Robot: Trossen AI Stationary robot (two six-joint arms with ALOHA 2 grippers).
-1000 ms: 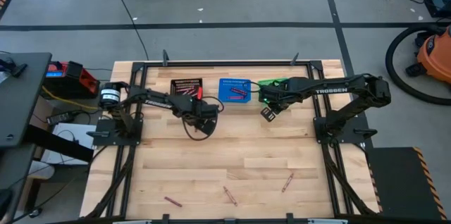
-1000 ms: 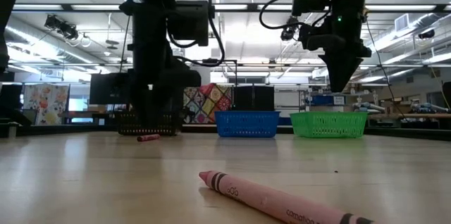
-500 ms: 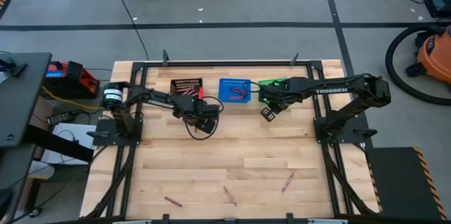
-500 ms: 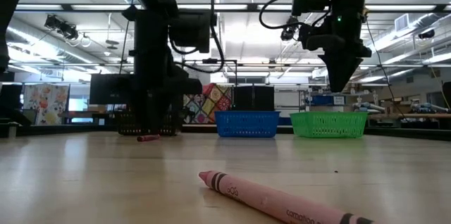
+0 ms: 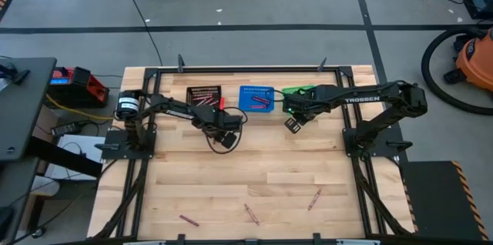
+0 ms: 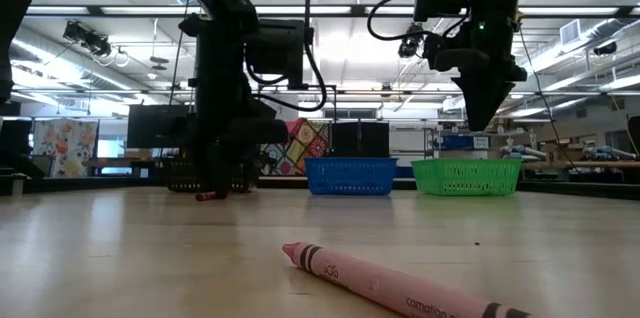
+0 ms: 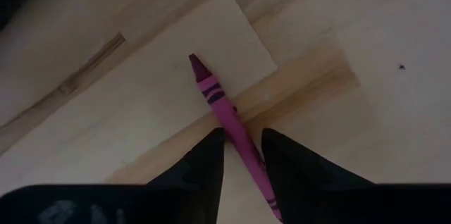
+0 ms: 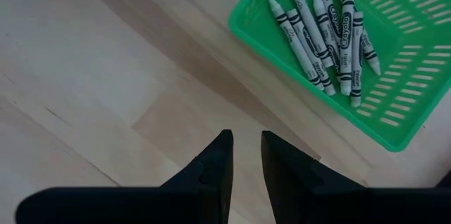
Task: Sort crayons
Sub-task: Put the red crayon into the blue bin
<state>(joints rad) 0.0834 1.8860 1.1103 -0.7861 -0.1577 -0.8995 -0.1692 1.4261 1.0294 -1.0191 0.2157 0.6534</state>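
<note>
Nearest, three crayons [image 5: 249, 213] lie loose on the tabletop [image 5: 254, 172]. Farther back, the left gripper [image 7: 242, 155] straddles a magenta crayon [image 7: 229, 118], fingers apart, not clamped. The right gripper [image 8: 245, 155], fingers apart and empty, hangs beside the green basket [image 8: 394, 129] of grey crayons [image 8: 328, 34].

From above, a pale wooden worktop [image 5: 262, 168] carries three mesh baskets in a row along its far edge: a black basket [image 5: 205, 95], a blue basket [image 5: 256, 99] and a green basket [image 5: 296, 91] partly hidden under the right arm. The left gripper [image 5: 224, 139] sits on the near side of the black and blue baskets, and the right gripper [image 5: 292, 124] hangs just near the green one. Three loose crayons [image 5: 250, 213] lie well apart along the near edge.
</note>
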